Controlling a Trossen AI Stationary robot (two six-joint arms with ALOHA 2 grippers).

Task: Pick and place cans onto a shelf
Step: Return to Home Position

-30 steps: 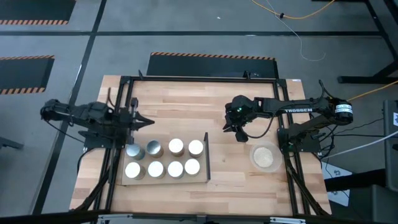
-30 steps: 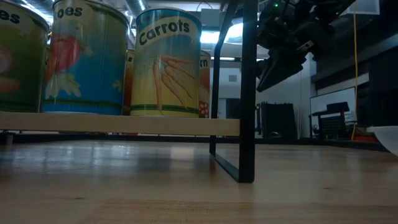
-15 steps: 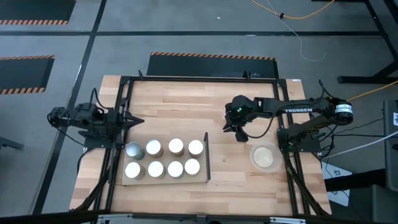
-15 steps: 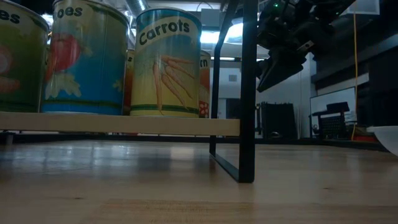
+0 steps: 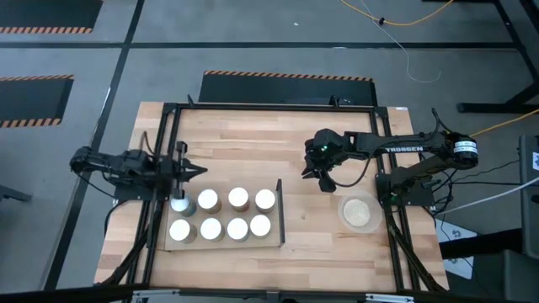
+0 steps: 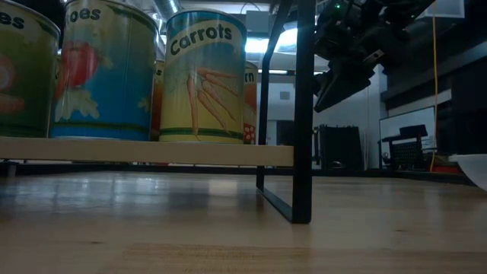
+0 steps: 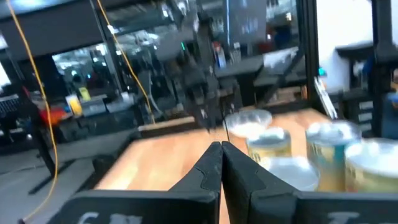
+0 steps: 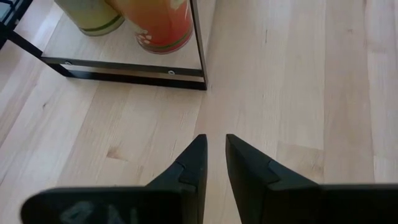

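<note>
Now eight cans (image 5: 238,198) stand upright on the shelf (image 5: 273,239), its long axis left-to-right, black frame (image 5: 280,210) rightward. The left gripper (image 5: 202,171) is pressed together, the right gripper (image 5: 326,187) slightly parted.

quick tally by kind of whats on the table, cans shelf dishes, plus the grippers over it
shelf: 1
cans: 8, all standing on the shelf
dish: 1
grippers: 2, left gripper beside the shelf, right gripper near the dish
total: 12
</note>
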